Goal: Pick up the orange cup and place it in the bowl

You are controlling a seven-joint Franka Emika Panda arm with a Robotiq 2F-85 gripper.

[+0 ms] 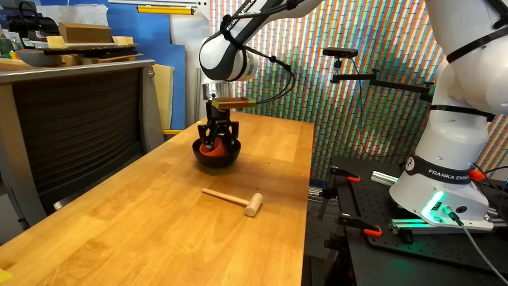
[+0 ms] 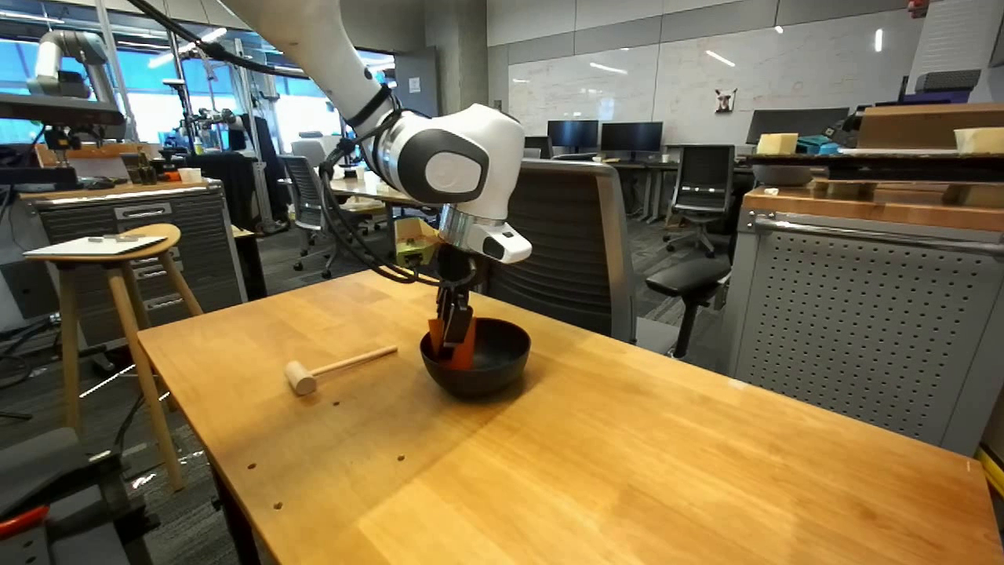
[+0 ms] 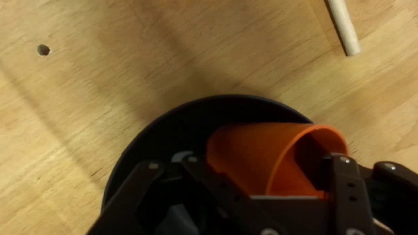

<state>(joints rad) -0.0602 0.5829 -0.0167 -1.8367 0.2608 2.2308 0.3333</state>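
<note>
The orange cup (image 1: pixel 214 148) lies tilted inside the black bowl (image 1: pixel 217 161), and both exterior views show this. In the wrist view the cup (image 3: pixel 248 150) lies on its side with its mouth toward the right, over the rim of the bowl (image 3: pixel 163 127). My gripper (image 1: pixel 220 144) is down in the bowl with its fingers wide apart. In the wrist view one finger of the gripper (image 3: pixel 261 160) reaches into the cup's mouth and the other is beside the cup's base. In an exterior view the fingers cover part of the cup (image 2: pixel 464 349) in the bowl (image 2: pixel 498 365).
A wooden mallet (image 1: pixel 238 200) lies on the wooden table (image 1: pixel 166 222) near the bowl; its handle end (image 3: pixel 347 36) shows in the wrist view. An office chair (image 2: pixel 572 235) stands close behind the table's edge. The table top has several small holes.
</note>
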